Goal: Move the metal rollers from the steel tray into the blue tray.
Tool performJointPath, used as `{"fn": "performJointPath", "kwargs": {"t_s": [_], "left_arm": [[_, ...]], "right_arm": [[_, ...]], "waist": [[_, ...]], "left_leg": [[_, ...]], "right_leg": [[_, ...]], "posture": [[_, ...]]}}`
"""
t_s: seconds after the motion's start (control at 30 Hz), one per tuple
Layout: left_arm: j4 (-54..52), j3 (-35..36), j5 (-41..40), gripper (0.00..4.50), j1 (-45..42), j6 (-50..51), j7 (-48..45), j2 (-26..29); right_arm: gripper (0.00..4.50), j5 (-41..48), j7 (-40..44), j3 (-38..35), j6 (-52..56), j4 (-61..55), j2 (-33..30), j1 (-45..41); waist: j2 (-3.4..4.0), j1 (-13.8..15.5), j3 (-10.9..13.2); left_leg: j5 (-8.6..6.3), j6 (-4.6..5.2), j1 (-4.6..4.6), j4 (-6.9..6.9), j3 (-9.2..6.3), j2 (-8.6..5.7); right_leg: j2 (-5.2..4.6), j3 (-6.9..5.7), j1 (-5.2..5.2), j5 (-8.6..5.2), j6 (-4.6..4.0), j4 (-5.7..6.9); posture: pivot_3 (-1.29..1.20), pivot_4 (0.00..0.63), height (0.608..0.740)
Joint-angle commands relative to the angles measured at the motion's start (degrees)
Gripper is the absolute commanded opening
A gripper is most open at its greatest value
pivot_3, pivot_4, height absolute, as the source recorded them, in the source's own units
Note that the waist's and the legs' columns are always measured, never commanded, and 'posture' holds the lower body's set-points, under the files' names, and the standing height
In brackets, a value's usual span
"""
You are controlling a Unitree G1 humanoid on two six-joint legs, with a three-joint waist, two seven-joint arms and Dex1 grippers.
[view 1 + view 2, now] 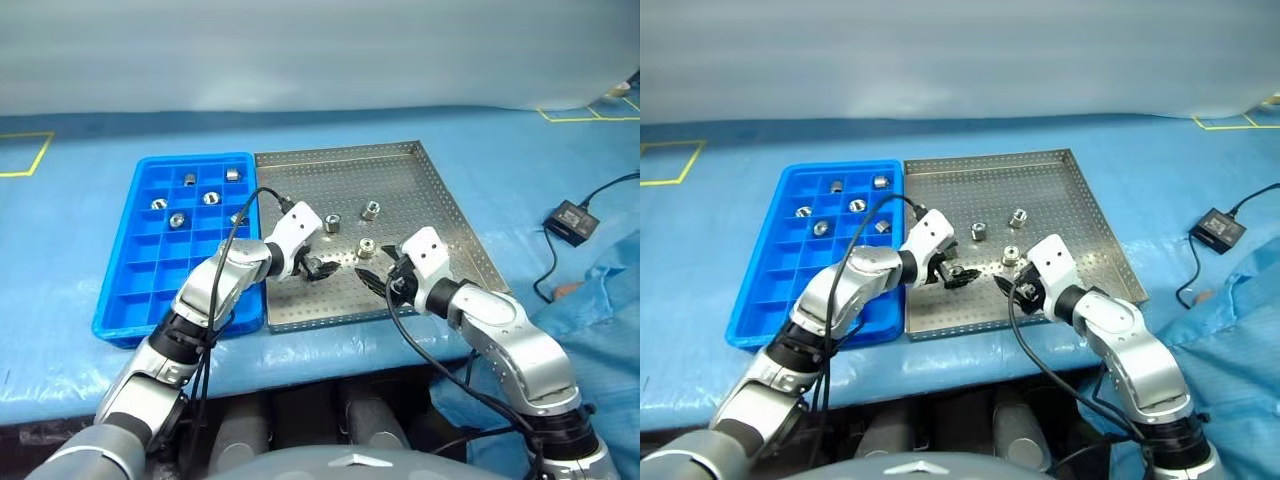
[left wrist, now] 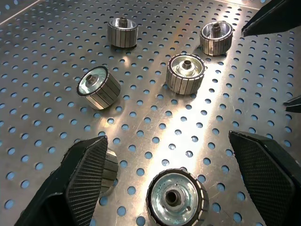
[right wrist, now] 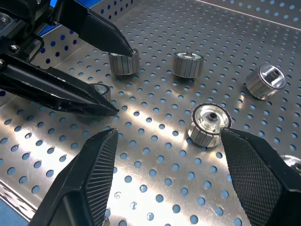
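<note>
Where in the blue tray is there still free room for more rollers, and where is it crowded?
The blue tray holds rollers in its far rows alone; the near rows, toward the robot, are free compartments. On the steel tray, the far half is bare. It is crowded in the near middle, where the open left gripper and the open right gripper flank loose rollers.

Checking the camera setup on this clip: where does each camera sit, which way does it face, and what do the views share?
Left and right eye views: on the head, looking forward and down at the blue tray, steel tray and both arms.
Left wrist view: along the open left gripper, at metal rollers.
Right wrist view: along the open right gripper; the left gripper's fingers show.
Shared: the perforated tray floor with rollers.
</note>
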Motion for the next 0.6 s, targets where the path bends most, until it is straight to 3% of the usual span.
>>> {"fn": "performJointPath", "kwargs": {"t_s": [0.03, 0.53, 0.6], "left_arm": [[1.74, -1.59, 3.30, 4.49, -1.01, -1.94, -0.13, 1.07], [-2.56, -0.59, 3.78, 4.49, 3.05, 0.89, -1.53, 1.90], [-2.63, -0.27, 4.11, 4.12, 3.36, 1.23, -1.25, 2.13]], "right_arm": [[3.66, 0.03, -1.38, -1.71, -0.47, -2.94, 0.60, 0.24], [3.66, -0.63, -1.68, -0.21, -0.62, -1.29, 0.95, -2.15], [3.66, -0.69, -1.65, -0.19, -0.59, -1.13, 0.84, -2.33]], "waist": [[0.00, -0.55, 0.00], [0.03, -1.96, -0.02], [0.03, -1.99, -0.02]], "left_leg": [[0.00, 0.00, 0.00, 0.02, 0.00, 0.01], [0.01, 0.00, 0.08, 0.02, 0.01, 0.30], [0.01, 0.00, 0.07, 0.01, 0.01, 0.30]], "right_leg": [[-0.01, 0.01, 0.00, 0.01, 0.01, 0.01], [-0.03, 0.05, 0.03, 0.01, 0.02, 0.05], [-0.03, 0.05, 0.02, 0.01, 0.02, 0.05]], "posture": [[-0.22, 0.150, 0.740], [-0.18, 0.150, 0.740], [-0.18, 0.150, 0.740]]}}
